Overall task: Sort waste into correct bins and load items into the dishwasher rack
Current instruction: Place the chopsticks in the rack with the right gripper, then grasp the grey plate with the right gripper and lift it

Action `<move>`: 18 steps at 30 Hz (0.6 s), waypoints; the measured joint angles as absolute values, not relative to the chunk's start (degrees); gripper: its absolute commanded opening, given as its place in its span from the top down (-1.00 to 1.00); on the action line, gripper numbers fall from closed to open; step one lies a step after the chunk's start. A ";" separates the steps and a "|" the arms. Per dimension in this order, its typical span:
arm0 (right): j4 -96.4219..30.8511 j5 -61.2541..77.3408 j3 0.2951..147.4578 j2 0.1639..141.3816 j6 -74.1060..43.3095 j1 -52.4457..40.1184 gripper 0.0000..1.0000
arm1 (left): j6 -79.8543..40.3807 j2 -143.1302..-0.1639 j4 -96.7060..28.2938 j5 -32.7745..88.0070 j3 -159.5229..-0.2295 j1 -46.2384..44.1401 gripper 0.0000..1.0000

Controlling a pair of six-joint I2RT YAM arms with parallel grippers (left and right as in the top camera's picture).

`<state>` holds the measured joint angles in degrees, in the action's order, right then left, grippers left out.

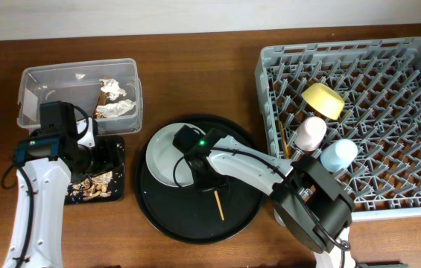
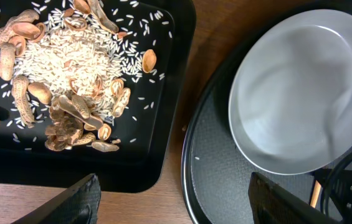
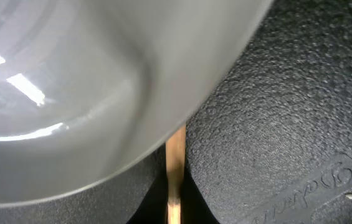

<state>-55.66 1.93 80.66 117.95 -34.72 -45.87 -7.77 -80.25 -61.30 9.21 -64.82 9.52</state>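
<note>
Right hand [image 1: 199, 177] sits low at the near-right rim of the plate [image 1: 171, 158]. Its wrist view shows plate, tray and chopstick, and the fingers are nearly closed. Left hand [image 2: 172, 186] hangs left of the plate, fingers spread wide, holding nothing.

Likely target is the chopstick [image 3: 176, 169]. It lies flat on the round black tray [image 1: 188, 223], one end running out of sight at the plate's rim, the rest pointing out from the plate's near-right edge. I expect it light, stiff and thin, prone to roll or skid on the textured surface. I'd pinch across its width on the exposed stretch, clear of the rim. Plate looks glazed, slick and breakable, so avoid nudging it.
</note>
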 measured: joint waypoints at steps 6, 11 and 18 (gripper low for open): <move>-64.53 -4.25 79.09 114.48 -39.81 -42.92 0.92 | -7.77 -80.25 -61.30 9.21 -64.82 9.52 -0.51; -71.05 -8.99 78.85 89.17 -32.05 -29.98 0.85 | -7.77 -80.25 -61.30 9.21 -64.82 9.52 -0.50; -72.62 -1.54 78.87 94.87 -10.02 -16.64 0.64 | -7.77 -80.25 -61.32 9.21 -64.82 9.52 -0.51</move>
